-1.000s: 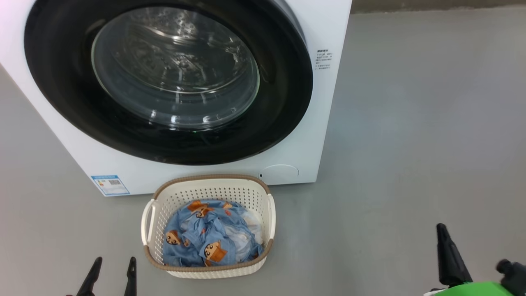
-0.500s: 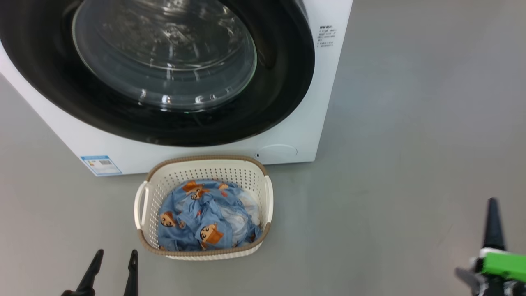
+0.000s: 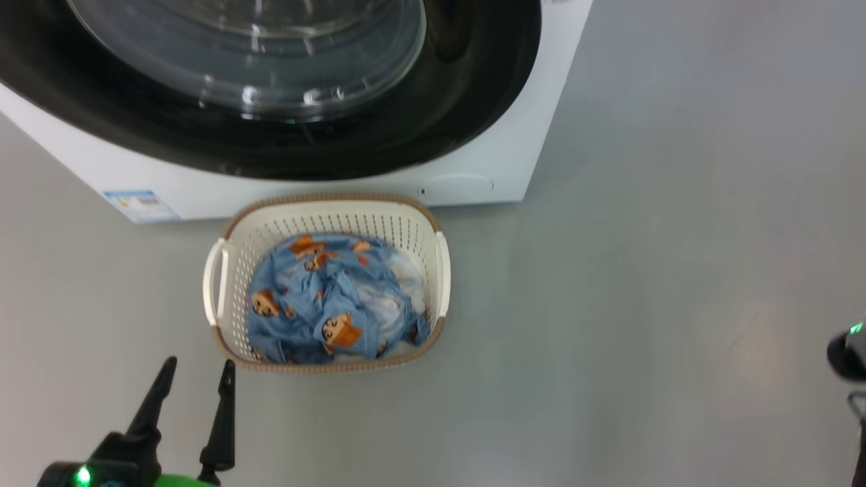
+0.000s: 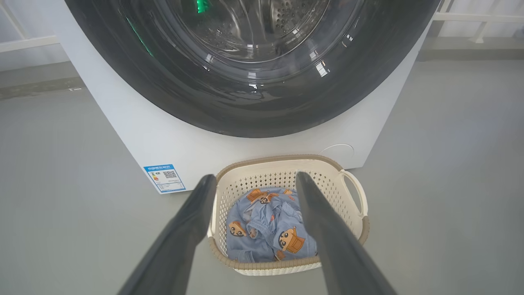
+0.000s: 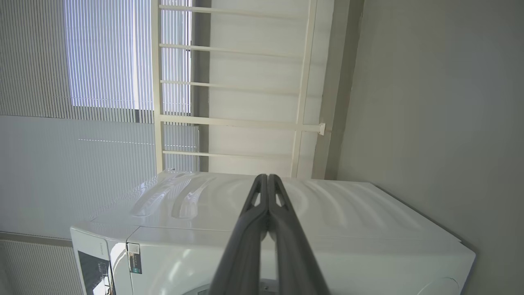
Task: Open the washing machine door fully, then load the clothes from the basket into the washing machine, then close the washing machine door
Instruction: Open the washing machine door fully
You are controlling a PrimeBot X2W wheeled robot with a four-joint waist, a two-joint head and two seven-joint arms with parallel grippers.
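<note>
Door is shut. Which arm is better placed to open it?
Probably right. The right tool, shut, is beside the washing machine, pointing at its side panel, on the side where the washing machine door seems to have a recess. The left tool, open, is held higher than the basket and short of it: better for loading.

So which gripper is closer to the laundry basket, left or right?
Left. The left gripper, open, is in the air, higher than the basket and short of it, not touching. The right gripper, shut, is far off to the right, facing the washing machine.
</note>
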